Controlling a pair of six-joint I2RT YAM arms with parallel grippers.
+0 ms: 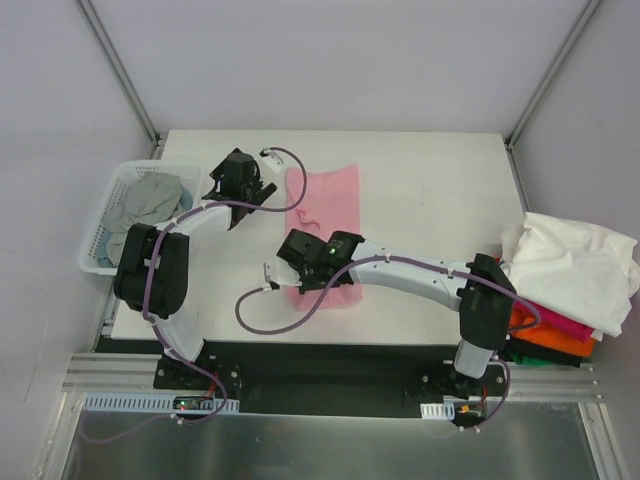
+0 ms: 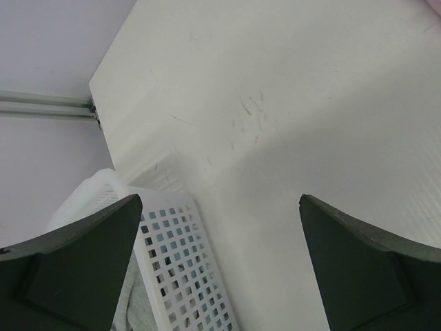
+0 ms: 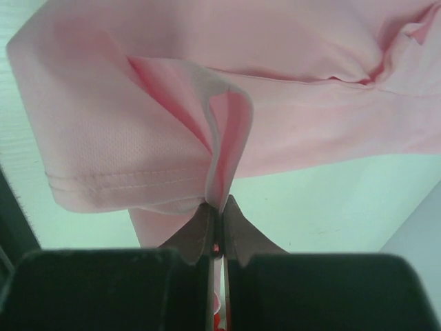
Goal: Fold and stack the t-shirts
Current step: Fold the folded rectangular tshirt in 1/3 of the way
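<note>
On the white table (image 1: 440, 200) between pale walls (image 1: 330, 60), the right gripper (image 3: 217, 210) pinches the light pink t-shirt (image 1: 335, 195) mid-frame; the left gripper (image 2: 219, 227) gapes wide, empty.

The pink shirt (image 1: 325, 215) lies right of the basket (image 1: 95, 262), apart from it, folded into a long strip running far to near. A raised fold by its near hem is nipped in the right gripper (image 3: 219, 207). The grey shirt (image 1: 150, 200) sits crumpled inside the basket. Far right of the basket is a stack, with the white shirt (image 1: 575, 270) rumpled on top and the magenta shirt (image 1: 560, 322) and orange shirt (image 1: 550, 341) beneath.
</note>
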